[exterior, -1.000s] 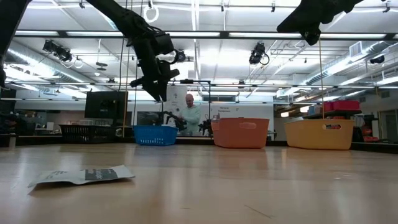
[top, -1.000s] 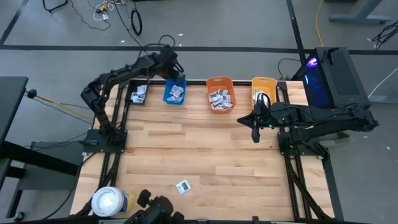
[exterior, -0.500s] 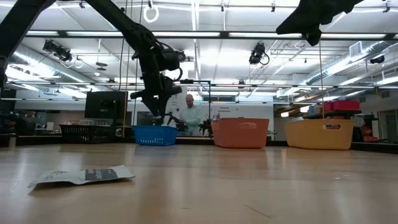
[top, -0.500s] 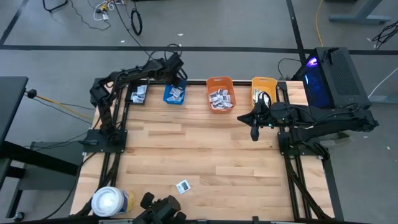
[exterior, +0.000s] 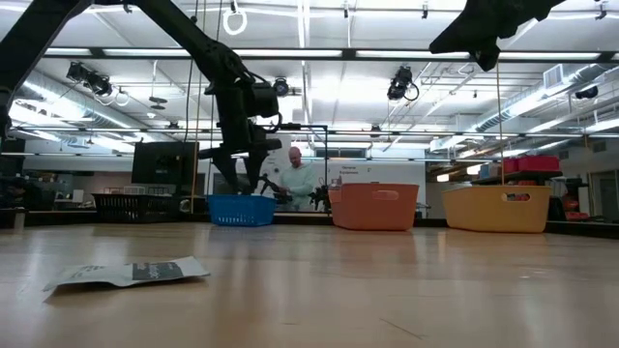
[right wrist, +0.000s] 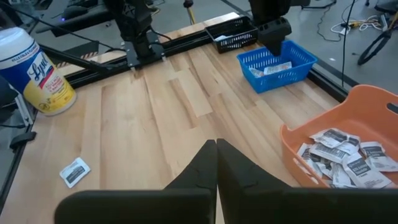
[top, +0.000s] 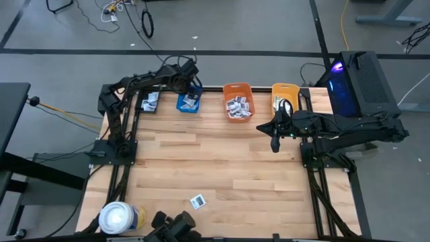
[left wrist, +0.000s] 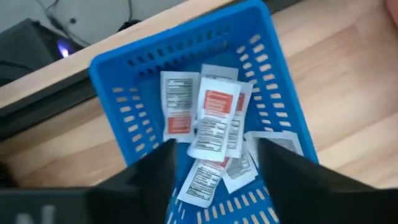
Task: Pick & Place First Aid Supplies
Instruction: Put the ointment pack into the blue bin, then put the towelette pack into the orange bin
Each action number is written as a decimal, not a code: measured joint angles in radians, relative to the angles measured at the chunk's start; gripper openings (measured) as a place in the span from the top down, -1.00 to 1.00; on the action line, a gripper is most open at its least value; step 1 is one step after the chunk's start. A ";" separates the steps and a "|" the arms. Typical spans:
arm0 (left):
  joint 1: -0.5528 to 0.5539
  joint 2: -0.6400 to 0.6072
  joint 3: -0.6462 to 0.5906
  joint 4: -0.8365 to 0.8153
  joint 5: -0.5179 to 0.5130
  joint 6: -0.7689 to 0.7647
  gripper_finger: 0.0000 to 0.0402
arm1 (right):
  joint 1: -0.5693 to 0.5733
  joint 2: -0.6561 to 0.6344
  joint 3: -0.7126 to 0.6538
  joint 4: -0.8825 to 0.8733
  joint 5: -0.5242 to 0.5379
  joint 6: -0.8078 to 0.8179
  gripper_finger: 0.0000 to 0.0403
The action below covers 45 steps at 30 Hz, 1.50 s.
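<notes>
Left wrist view alone: red-printed packets [left wrist: 211, 134] inside blue bin [left wrist: 124, 68].

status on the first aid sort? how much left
Mostly done: packets fill the blue bin, orange bin and black tray. In hand: left gripper hangs open over the blue bin, nothing between its fingers. Left: one packet on the table's near edge. Right gripper waits shut mid-table.
</notes>
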 joint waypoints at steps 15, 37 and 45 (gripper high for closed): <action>-0.108 -0.040 0.000 -0.146 0.014 0.185 -0.69 | 0.000 0.000 0.000 -0.001 0.000 -0.059 0.97; -0.688 -0.243 0.000 -0.203 -0.033 0.191 -0.64 | 0.000 0.000 0.000 -0.001 -0.029 0.005 0.97; -0.917 -0.246 0.000 -0.236 -0.044 0.013 -0.64 | 0.000 0.000 0.001 -0.001 -0.028 0.011 0.97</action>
